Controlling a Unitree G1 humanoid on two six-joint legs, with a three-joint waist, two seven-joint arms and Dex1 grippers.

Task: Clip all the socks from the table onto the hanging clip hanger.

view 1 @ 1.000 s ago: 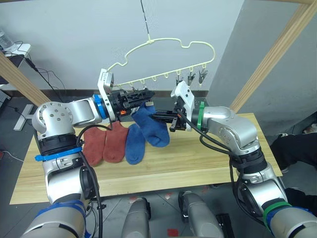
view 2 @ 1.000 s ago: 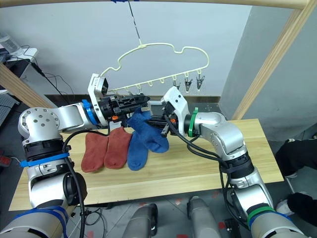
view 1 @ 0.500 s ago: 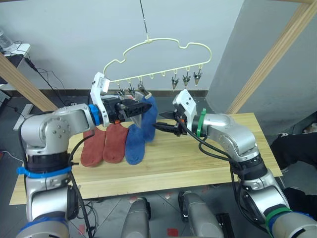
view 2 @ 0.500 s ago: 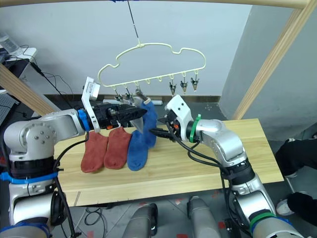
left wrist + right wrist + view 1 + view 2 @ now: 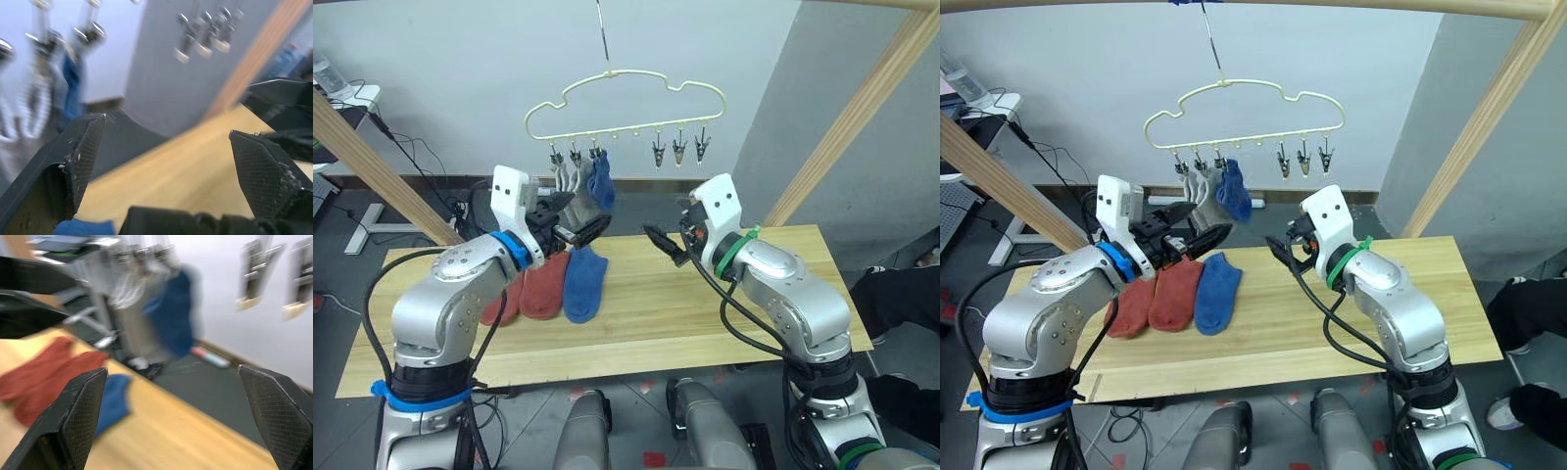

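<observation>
- My left gripper (image 5: 164, 142) hangs above the table's (image 5: 705, 313) left half with its two black fingers spread wide and nothing between them.
- My right gripper (image 5: 188, 401) is raised over the middle of the table, its fingers likewise wide apart and empty, pointing toward the left gripper; the two are near each other but apart.
- The pale-yellow clip hanger (image 5: 626, 83) dangles by its hook from a cord above the far edge of the table, with a row of six silver clips along its lower bar.
- The three clips on the hanger's left side are filled: a blue sock (image 5: 600, 181) hangs from the third clip, and two light grey socks (image 5: 568, 186) hang just beside it from the first two.
- The three clips (image 5: 679, 149) on the hanger's right side hang bare.
- On the table's left part three socks lie flat side by side, touching: two rust-red socks (image 5: 1157, 299) and, to their right, a second blue sock (image 5: 1217, 292).
- In my right wrist view the hanging blue and grey socks show blurred beyond the table edge, with the red pair and the flat blue sock lying on the wood.
- Slanted wooden frame poles (image 5: 847, 117) rise on both sides of the table.
</observation>
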